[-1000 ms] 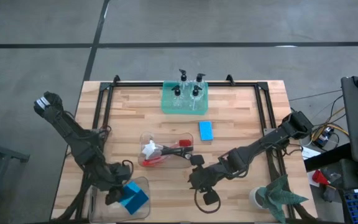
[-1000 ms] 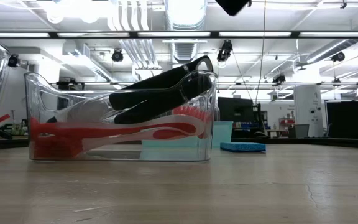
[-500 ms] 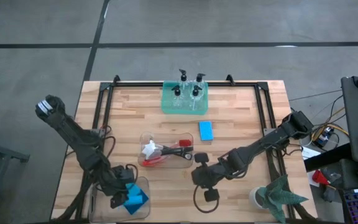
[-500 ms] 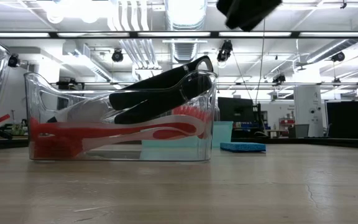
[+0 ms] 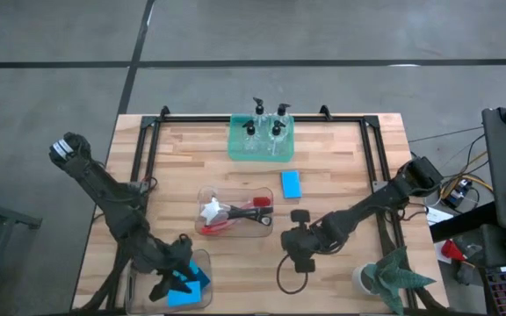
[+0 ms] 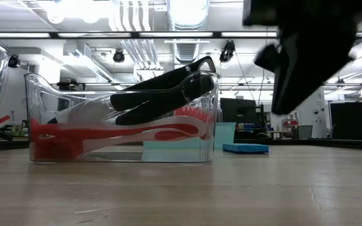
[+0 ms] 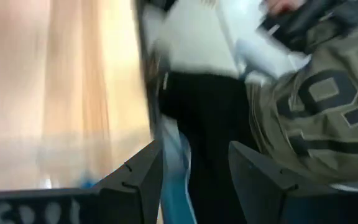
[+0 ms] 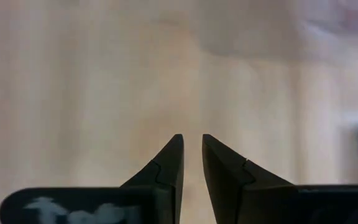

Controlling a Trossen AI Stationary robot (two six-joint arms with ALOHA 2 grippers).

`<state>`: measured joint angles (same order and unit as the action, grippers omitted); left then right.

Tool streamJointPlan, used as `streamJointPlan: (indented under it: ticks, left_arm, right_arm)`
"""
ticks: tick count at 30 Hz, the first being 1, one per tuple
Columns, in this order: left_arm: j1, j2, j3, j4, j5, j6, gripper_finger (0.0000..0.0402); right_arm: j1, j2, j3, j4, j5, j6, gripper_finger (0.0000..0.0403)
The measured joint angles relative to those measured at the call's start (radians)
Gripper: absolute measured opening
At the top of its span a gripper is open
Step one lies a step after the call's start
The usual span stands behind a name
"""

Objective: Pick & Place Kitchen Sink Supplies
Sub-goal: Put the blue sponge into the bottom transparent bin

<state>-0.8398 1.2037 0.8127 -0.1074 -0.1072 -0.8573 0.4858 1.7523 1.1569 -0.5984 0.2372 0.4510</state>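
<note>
Nearest you, your left gripper (image 5: pixel 176 279) hangs over the clear plastic bin (image 5: pixel 202 260) at the table's front left corner, fingers parted with nothing between them; the flat bright-blue sponge (image 5: pixel 183 294) lies in the bin just beneath them. Your right gripper (image 5: pixel 299 219) sits over bare wood right of centre, fingers nearly together and empty. Beside it, the clear tub (image 5: pixel 234 190) holds red and black brushes (image 5: pixel 246 209). Beyond lies another blue sponge (image 5: pixel 291 184). Farthest, the green tray (image 5: pixel 234 143) carries four clear pump bottles (image 5: pixel 265 127).
</note>
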Motion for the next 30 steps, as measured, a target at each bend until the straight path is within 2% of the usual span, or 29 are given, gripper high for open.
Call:
streamJointPlan:
  ticks: [2,4,7,12,14,22,30]
  left_arm:
    - [0.000,0.000,0.000,0.085,-0.068,0.137,0.0172]
    - [0.000,0.000,0.000,0.157,-0.122,0.271,0.0172]
    - [0.001,0.000,0.000,0.245,-0.208,0.464,0.0172]
    - [0.005,0.002,0.000,0.392,-0.448,0.732,0.0172]
    - [0.009,0.010,0.000,0.463,-0.498,0.823,0.0172]
    - [0.018,0.018,-0.003,0.532,-0.513,1.004,0.0172]
    - [0.020,0.018,-0.017,0.539,-0.512,0.991,0.0172]
  right_arm:
    - [-0.017,-0.002,-0.028,-0.035,0.076,0.107,0.0058]
    - [-0.047,-0.013,-0.043,-0.098,0.104,0.196,0.0067]
    - [-0.084,-0.042,-0.072,-0.139,0.110,0.272,0.0083]
    - [-0.187,-0.090,-0.119,-0.102,0.048,0.399,0.0113]
    - [-0.232,-0.112,-0.138,-0.104,0.050,0.415,0.0127]
    - [-0.415,-0.175,-0.188,-0.104,-0.006,0.409,0.0168]
    - [-0.609,-0.180,-0.232,-0.022,-0.073,0.406,0.0194]
